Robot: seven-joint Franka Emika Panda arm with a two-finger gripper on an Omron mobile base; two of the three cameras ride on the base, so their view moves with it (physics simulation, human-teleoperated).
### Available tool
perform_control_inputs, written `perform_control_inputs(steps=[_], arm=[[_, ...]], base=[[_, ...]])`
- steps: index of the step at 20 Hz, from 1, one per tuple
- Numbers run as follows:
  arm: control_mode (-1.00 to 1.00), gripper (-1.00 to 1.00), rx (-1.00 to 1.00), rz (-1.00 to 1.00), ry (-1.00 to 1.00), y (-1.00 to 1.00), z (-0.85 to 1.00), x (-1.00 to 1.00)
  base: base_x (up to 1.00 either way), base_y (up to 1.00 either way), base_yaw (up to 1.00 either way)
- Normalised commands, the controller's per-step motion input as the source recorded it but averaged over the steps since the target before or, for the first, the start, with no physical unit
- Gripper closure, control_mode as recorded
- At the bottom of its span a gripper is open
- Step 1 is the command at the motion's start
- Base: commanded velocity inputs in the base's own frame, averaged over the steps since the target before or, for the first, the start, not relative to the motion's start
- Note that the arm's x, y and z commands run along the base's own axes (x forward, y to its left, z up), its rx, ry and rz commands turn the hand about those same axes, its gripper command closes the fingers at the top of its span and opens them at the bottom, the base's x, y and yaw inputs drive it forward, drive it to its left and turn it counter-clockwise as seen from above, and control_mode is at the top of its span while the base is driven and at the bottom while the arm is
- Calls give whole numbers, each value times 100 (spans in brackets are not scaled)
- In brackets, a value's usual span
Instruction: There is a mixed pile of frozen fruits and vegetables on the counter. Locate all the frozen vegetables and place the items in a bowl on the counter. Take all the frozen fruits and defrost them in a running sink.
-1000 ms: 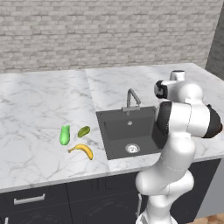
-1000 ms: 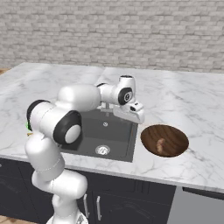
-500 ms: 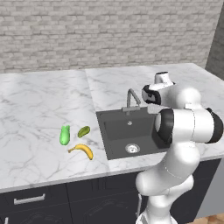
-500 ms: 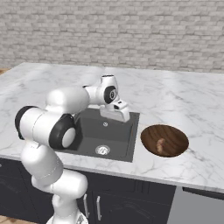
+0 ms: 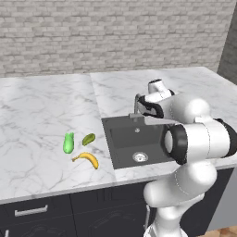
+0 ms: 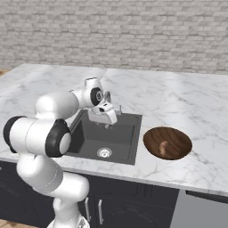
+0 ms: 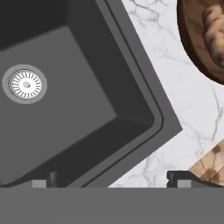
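On the white marble counter [image 5: 41,111], left of the sink [image 5: 121,139], lie the bright green oblong vegetable [image 5: 68,142], the olive-green oval fruit [image 5: 88,139] and the yellow banana [image 5: 87,159]. The brown potato-like vegetable [image 6: 163,147] rests inside the dark wooden bowl [image 6: 151,133], right of the sink [image 6: 120,142]. My gripper [image 6: 108,118] hangs open and empty over the back of the basin, also seen as gripper [image 5: 138,112]. In the hand view the gripper [image 7: 111,181] looks down on the sink's corner [image 7: 87,109], with the bowl [image 7: 188,43] and its brown lump [image 7: 213,30] at the upper right.
The round silver drain [image 7: 25,84] sits in the basin floor. The grey faucet [image 6: 107,95] stands at the sink's back edge, just behind my hand. A brick wall [image 5: 115,37] closes the counter's far side. Dark cabinets [image 5: 55,213] run below.
My arm has swung from the bowl side leftward and now hangs over the sink. The gripper stays open. The food pieces have not moved.
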Motion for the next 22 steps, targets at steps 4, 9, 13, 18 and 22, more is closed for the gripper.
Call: perform_control_inputs(steps=[4,9,13,18,22], arm=[[-100,-100,-4,0,2,59,-2,-3],[-100,-100,-3,0,3,55,-6,1],[-100,-100,-4,-1,4,52,-6,2],[-100,-100,-5,0,5,51,-2,6],[-100,-100,-4,-3,7,44,0,15]], base=[[0,0,0],[0,0,0],[0,0,0],[0,0,0],[0,0,0]])
